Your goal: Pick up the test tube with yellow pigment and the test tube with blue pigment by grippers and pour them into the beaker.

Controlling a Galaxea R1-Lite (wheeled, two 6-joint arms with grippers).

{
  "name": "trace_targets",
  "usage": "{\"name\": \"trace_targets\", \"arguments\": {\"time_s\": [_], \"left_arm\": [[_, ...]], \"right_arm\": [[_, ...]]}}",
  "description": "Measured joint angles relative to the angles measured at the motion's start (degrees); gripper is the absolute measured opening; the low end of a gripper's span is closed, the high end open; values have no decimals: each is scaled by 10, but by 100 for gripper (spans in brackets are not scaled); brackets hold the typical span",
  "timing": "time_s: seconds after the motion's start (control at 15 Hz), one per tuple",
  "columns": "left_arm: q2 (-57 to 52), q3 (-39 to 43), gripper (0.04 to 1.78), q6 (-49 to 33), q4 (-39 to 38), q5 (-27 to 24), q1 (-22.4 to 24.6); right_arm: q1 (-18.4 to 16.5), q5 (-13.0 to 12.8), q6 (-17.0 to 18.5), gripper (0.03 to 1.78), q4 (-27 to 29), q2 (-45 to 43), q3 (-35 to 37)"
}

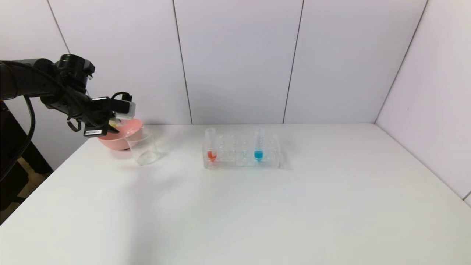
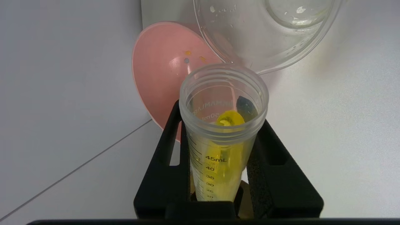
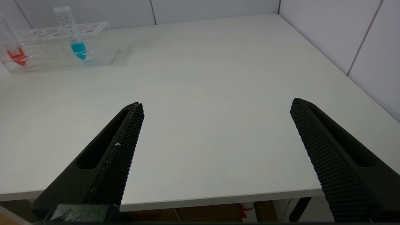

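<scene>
My left gripper [image 1: 117, 123] is at the far left, above the pink bowl, and is shut on the test tube with yellow pigment [image 2: 218, 150]. The tube is tilted and yellow liquid lies along its inside. Its open mouth points toward the rim of the beaker [image 2: 265, 31]. The beaker [image 1: 144, 149] stands next to the bowl, clear inside. The test tube with blue pigment [image 1: 258, 145] stands upright in the clear rack [image 1: 241, 160]; it also shows in the right wrist view [image 3: 73, 34]. My right gripper [image 3: 217, 104] is open and empty, over the table's near right edge.
The pink bowl [image 1: 123, 138] sits against the back wall behind the beaker; it holds a few coloured specks [image 2: 162, 72]. A red-liquid tube [image 1: 211, 145] stands at the rack's left end. Walls close the table at the back and right.
</scene>
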Motion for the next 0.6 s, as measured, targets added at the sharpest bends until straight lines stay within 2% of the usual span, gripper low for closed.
{"name": "trace_targets", "arguments": {"time_s": [0.2, 0.6], "left_arm": [[-1, 0, 52, -12, 31, 9, -2], [-3, 0, 52, -17, 38, 26, -3]], "right_arm": [[0, 0, 0, 171, 0, 0, 0], [0, 0, 0, 171, 0, 0, 0]]}}
